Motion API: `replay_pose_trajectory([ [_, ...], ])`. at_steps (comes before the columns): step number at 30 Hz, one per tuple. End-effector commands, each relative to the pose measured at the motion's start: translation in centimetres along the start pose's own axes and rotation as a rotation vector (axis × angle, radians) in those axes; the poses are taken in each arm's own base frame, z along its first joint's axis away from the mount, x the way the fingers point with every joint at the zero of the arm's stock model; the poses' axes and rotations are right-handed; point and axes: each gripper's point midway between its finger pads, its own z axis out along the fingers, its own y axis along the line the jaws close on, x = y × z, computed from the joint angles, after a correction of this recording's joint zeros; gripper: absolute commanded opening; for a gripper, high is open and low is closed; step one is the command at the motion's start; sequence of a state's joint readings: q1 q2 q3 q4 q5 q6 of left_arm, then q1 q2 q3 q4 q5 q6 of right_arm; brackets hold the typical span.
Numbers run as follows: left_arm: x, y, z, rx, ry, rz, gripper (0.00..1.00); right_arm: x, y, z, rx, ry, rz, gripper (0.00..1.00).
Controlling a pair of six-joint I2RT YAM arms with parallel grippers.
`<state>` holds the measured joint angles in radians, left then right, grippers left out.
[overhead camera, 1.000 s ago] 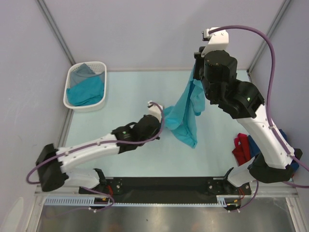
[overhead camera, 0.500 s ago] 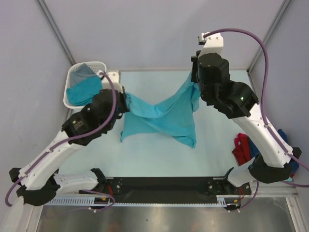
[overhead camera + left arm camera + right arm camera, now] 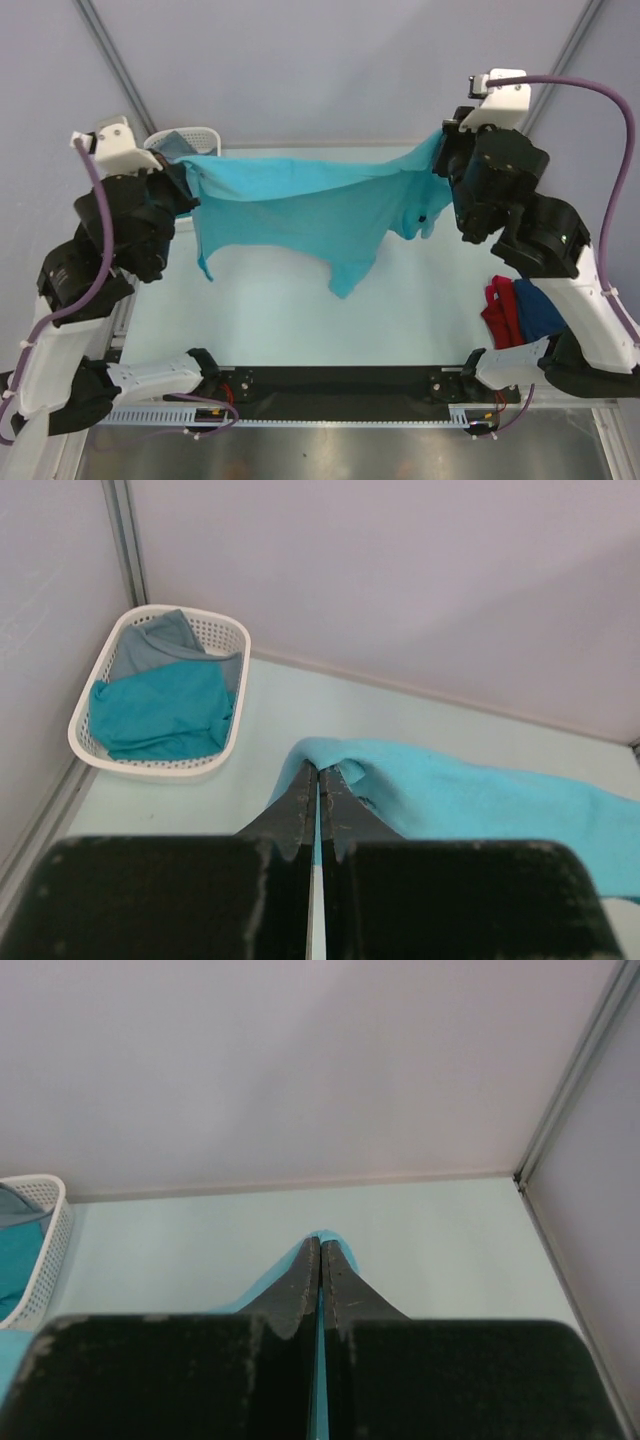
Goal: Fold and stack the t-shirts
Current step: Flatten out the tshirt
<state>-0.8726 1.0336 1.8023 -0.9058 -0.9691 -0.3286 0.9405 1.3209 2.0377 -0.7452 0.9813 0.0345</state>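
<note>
Top external view, left to right. In the far-left corner stands a white slotted basket [image 3: 150,768] with 2 crumpled cloths inside: a teal cloth [image 3: 160,718] in front and a grey cloth [image 3: 150,645] behind. Just in front of the basket, the left gripper [image 3: 190,170] is raised above the left edge of the table [image 3: 420,300], jaws clenched on 1 upper corner of the turquoise t-shirt [image 3: 300,205]. The left wrist view shows the cloth pinched between the closed tips and trailing off to the right. The shirt hangs in the air between the 2 arms — top edge in a shallow sag, body draping to a point over the table's middle. Whether that tip touches the surface cannot be told. At the far right the right gripper [image 3: 442,152] is also raised, jaws clamped on the opposite corner. At the near-right edge a red t-shirt [image 3: 498,310] and a navy t-shirt [image 3: 540,308] lie touching — partly hidden by the right arm.
</note>
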Motion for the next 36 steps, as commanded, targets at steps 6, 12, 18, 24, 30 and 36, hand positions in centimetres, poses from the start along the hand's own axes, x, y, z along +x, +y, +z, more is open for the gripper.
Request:
replay_pose_trajectory([
  [6,-5.1,3.6,-2.2,-0.063,-0.103,-0.069,0.0,-6.0,-1.8,-4.5,0.056,-0.146,0.053,0.0],
  [12,-7.2,6.5,-3.7,-0.112,-0.155,-0.099,0.0,-6.8,-3.7,-6.2,0.088,-0.172,0.076,0.0],
  [18,-8.9,8.9,-5.3,-0.14,-0.2,-0.126,0.0,-7.9,-5.5,-7.1,0.099,-0.177,0.064,0.0],
  [24,-9.0,8.7,-5.3,-0.114,-0.199,-0.112,0.0,-8.6,-6.1,-7.2,0.102,-0.193,0.068,0.0],
  [30,-7.2,7.8,-4.7,-0.092,-0.162,-0.07,0.0,-8.1,-6.5,-7.3,0.103,-0.191,0.07,0.0],
  [36,-5.6,8.2,-5.0,-0.073,-0.138,-0.096,0.0,-7.1,-7.3,-7.5,0.109,-0.178,0.096,0.0],
])
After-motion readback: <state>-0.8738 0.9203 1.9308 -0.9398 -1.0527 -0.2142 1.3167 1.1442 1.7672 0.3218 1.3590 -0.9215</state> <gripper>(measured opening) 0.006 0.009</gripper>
